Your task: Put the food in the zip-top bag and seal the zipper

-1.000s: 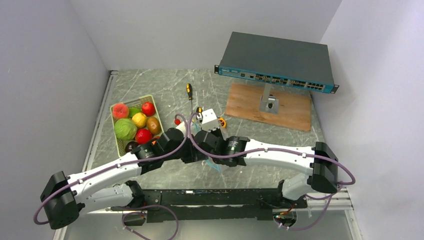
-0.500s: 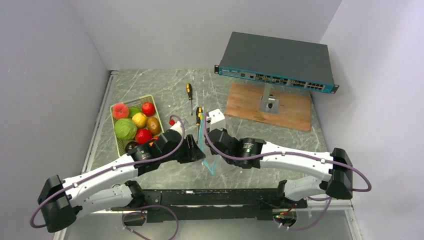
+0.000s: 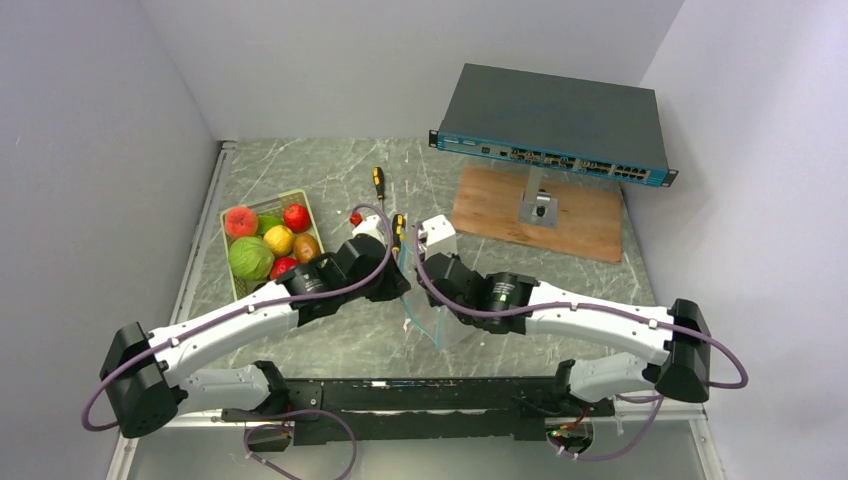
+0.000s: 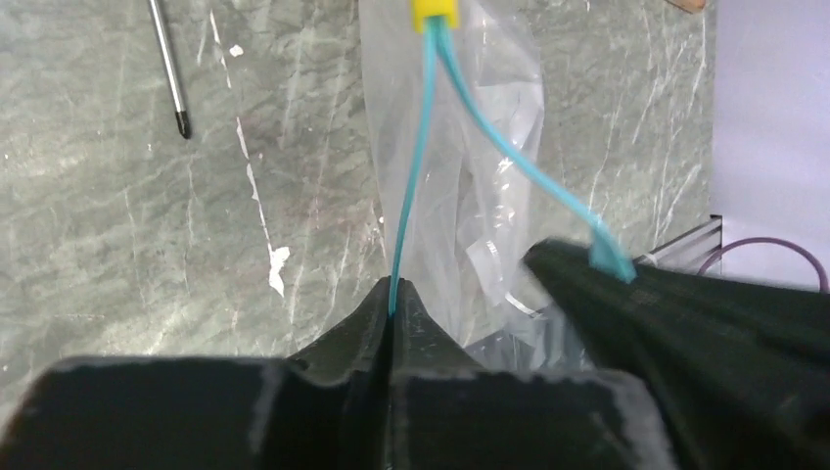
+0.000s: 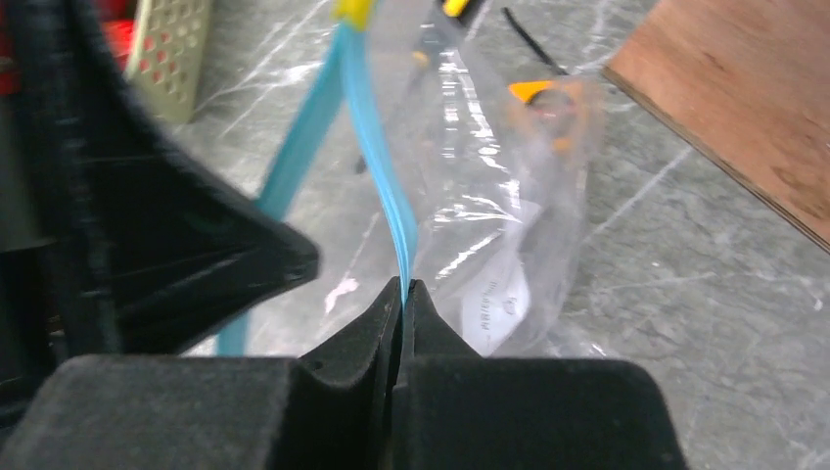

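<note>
Grey marble tabletop, zip-top bag held mid-table between both arms.
Left gripper and right gripper each pinched tight on one lip of the zipper, which runs near-to-far.

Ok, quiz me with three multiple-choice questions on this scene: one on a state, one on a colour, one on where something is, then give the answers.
1. How is the mouth of the zip-top bag?
A) sealed shut
B) folded under
C) spread open

2. What colour is the zipper?
A) red
B) teal-blue
C) black

3. Where does most of the food lie?
A) inside the bag
B) in the pale green tray
C) on top of the bag

Answers:
1 C: the left gripper and the right gripper each pinch one strip, and the strips diverge.
2 B: both strips show teal-blue.
3 B: the fruits sit piled in the tray, and no fruit shows inside the clear bag.
</note>
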`<state>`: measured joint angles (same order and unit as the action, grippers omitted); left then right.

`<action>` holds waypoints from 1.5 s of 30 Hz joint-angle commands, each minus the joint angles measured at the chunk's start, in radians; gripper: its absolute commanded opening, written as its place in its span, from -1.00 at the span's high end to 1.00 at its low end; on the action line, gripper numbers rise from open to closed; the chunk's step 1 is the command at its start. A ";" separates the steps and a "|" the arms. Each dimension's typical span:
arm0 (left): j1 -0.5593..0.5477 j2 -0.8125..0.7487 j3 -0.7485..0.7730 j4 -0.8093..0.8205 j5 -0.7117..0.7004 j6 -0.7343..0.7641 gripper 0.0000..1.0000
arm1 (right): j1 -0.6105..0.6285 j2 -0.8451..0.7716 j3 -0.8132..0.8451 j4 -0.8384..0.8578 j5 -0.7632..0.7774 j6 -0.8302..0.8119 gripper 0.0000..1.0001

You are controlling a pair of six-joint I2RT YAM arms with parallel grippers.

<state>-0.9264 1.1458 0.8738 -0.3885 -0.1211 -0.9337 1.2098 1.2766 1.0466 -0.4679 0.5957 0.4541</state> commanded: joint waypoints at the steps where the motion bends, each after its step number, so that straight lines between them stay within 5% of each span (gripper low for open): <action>1: 0.012 -0.008 -0.026 -0.006 -0.035 0.016 0.99 | -0.073 -0.079 -0.034 -0.073 0.057 0.053 1.00; 16: 0.037 -0.051 -0.103 0.061 0.042 0.045 0.96 | -0.121 -0.185 -0.145 0.034 -0.103 0.020 1.00; 29: 0.041 -0.119 0.000 -0.001 0.061 0.161 -0.98 | -0.121 -0.118 -0.116 0.010 -0.092 0.005 1.00; 36: 0.102 -0.241 0.029 -0.240 -0.041 0.248 -0.99 | -0.121 -0.109 -0.102 0.004 -0.091 -0.011 1.00; 45: 0.558 -0.255 0.085 -0.512 -0.165 0.466 -0.99 | -0.124 -0.116 -0.113 0.020 -0.097 -0.030 1.00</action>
<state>-0.4995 0.8722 0.8890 -0.7685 -0.1905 -0.5953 1.0920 1.1709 0.9024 -0.4694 0.5034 0.4431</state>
